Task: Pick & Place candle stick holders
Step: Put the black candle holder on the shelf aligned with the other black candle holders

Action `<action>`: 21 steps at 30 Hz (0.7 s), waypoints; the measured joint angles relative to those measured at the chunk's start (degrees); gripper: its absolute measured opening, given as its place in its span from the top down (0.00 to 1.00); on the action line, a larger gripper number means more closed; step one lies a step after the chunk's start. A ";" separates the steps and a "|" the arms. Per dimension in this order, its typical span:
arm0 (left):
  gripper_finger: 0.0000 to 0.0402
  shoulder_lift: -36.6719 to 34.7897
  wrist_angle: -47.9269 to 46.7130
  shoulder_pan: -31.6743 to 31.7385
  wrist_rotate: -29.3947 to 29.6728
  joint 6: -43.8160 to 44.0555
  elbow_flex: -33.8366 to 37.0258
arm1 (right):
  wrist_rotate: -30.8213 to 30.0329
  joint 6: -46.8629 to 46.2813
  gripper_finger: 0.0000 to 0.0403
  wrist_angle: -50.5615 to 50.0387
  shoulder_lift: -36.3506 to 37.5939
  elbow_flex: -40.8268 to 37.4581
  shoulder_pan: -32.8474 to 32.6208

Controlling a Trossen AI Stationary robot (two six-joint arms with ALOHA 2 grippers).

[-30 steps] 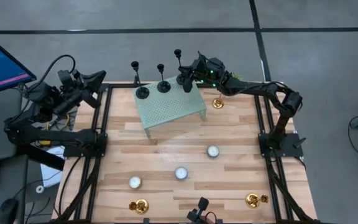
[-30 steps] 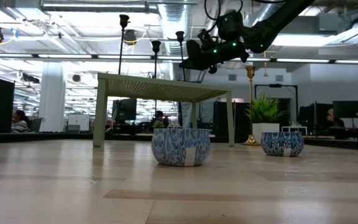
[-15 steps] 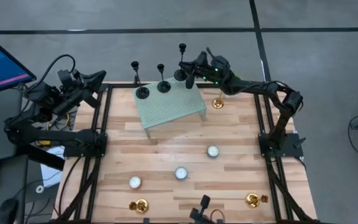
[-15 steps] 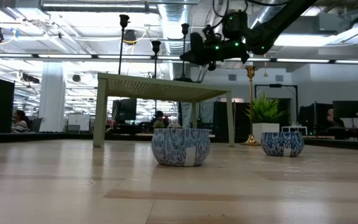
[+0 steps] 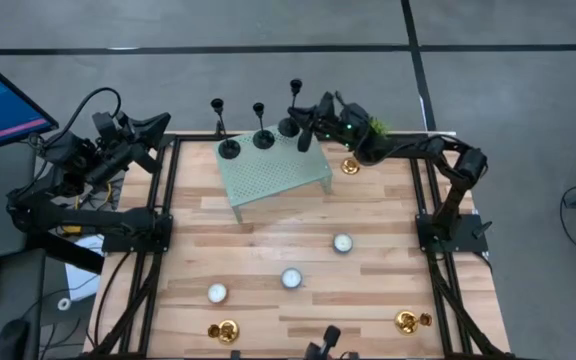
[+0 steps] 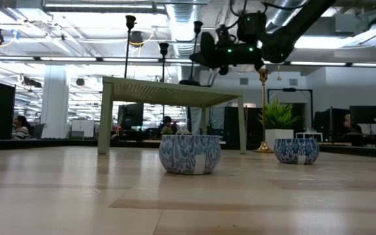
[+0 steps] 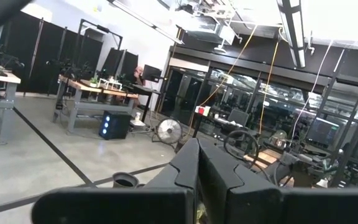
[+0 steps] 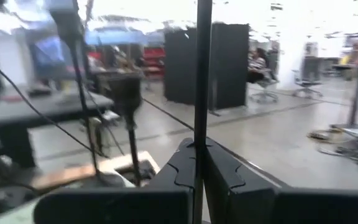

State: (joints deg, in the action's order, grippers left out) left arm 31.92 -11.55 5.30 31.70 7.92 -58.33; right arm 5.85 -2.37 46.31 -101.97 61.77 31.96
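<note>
- Nearest the table's front edge, two squat gold holders are sitting well apart – one point(image 5: 226, 329) toward the left, one point(image 5: 406, 321) toward the right.
- Past them, three white tealight candles point(image 5: 290, 278) are lying across the wooden table point(image 5: 378, 220).
- Farther back, a pale green perforated stand point(image 5: 273, 175) is carrying two black slim-stemmed holders point(image 5: 229, 147) upright along its far edge.
- At the stand's far right corner, the right gripper point(image 5: 305, 127) is pinching the stem of a third black holder point(image 5: 290, 122) – fingers point(image 8: 219, 171) closed tight on it, its disc base hanging just above the stand top.
- Just beside the stand, a tall gold holder point(image 5: 350, 165) is standing by the green plant point(image 5: 377, 126).
- The left gripper point(image 5: 158, 125) is waiting off the table's far left corner, its fingers point(image 7: 219, 168) pressed together on nothing.
</note>
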 joint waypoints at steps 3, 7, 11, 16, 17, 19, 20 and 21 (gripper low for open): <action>0.98 0.00 0.02 0.02 0.00 -0.02 0.02 | -5.36 3.30 1.00 -2.10 -0.02 0.60 -2.00; 0.98 0.00 0.02 0.02 0.00 0.00 0.01 | -11.05 5.36 1.00 -3.93 -0.02 0.78 -3.84; 0.98 0.00 0.02 0.02 0.00 0.00 0.02 | -12.14 5.31 1.00 -4.79 -0.41 0.77 -4.18; 0.98 0.00 0.03 0.01 0.00 0.00 0.02 | -15.76 5.44 1.00 -5.48 -0.50 0.77 -4.15; 0.98 0.00 0.04 0.02 0.00 0.00 0.02 | -16.48 5.56 1.00 -5.22 -0.50 0.77 -4.17; 0.98 0.00 0.04 0.00 0.00 0.00 0.01 | -16.49 5.38 1.00 -4.59 -0.50 0.77 -3.86; 0.98 0.00 0.04 0.02 0.00 0.00 0.02 | -16.46 5.36 1.00 -4.47 -0.50 0.77 -3.75; 0.98 0.00 0.04 0.02 0.00 0.00 0.01 | -16.48 5.37 1.00 -4.49 -0.50 0.77 -3.77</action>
State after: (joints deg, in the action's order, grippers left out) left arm 31.92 -11.51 5.32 31.70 7.92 -58.31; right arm -10.63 3.00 41.82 -102.48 62.54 28.19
